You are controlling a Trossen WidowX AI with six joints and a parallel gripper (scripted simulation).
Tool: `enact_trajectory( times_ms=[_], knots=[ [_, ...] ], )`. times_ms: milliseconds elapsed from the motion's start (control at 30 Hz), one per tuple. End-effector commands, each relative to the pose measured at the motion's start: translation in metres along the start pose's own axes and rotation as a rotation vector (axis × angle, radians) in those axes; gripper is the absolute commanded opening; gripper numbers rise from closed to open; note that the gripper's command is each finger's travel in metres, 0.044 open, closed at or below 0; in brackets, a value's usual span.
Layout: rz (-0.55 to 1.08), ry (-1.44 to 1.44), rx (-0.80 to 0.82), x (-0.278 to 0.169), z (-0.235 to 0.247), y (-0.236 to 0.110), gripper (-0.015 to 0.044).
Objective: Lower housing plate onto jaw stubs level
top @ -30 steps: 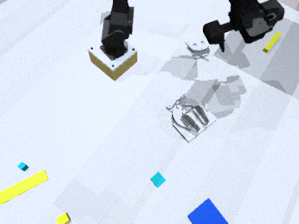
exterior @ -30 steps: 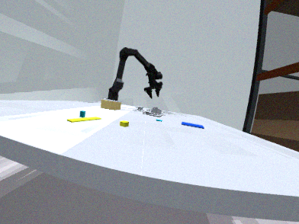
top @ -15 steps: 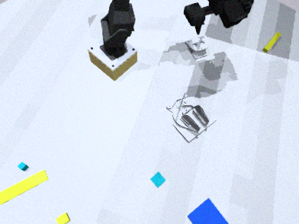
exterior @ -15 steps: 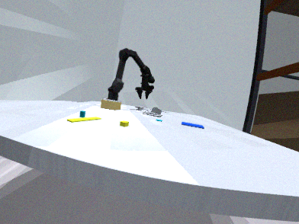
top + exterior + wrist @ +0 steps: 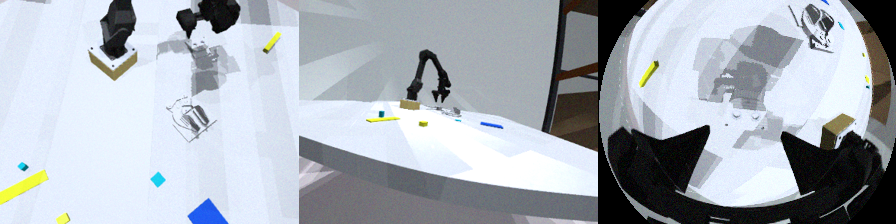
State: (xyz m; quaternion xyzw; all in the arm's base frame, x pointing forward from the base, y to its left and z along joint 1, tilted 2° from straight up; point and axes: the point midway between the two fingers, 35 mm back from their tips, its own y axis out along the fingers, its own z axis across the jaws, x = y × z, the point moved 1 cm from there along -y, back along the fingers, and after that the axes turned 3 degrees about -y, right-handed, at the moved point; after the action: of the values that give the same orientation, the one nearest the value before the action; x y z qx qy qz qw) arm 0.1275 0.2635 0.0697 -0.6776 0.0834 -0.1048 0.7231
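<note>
The white housing plate (image 5: 199, 45) (image 5: 746, 120) lies on the table, pale against it, with two round raised spots showing. My gripper (image 5: 439, 100) (image 5: 746, 132) is open and empty, pointing down above the table near the plate. In the wrist view the plate shows just beyond the gap between the fingertips. The jaw assembly (image 5: 200, 116) (image 5: 818, 21) has two dark grey jaws side by side on a thin-edged white base, away from the gripper. It also shows small in the exterior view (image 5: 456, 111). The pins and stubs are too small to make out.
The arm's tan base block (image 5: 114, 72) (image 5: 409, 104) (image 5: 839, 129) stands near the plate. A short yellow bar (image 5: 272, 43) (image 5: 649, 74) lies on the plate's other side. A cyan square (image 5: 158, 179), a blue slab (image 5: 207, 214) (image 5: 491, 125) and a long yellow bar (image 5: 24, 187) lie farther off.
</note>
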Motion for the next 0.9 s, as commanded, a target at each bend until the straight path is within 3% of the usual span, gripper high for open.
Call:
enact_trajectory(
  times_ms=[0,867],
  knots=[
    [0.003,0.006,0.003,-0.001,0.000,0.009,0.0440],
    [0.003,0.006,0.003,-0.001,0.000,0.036,0.0440]
  ],
)
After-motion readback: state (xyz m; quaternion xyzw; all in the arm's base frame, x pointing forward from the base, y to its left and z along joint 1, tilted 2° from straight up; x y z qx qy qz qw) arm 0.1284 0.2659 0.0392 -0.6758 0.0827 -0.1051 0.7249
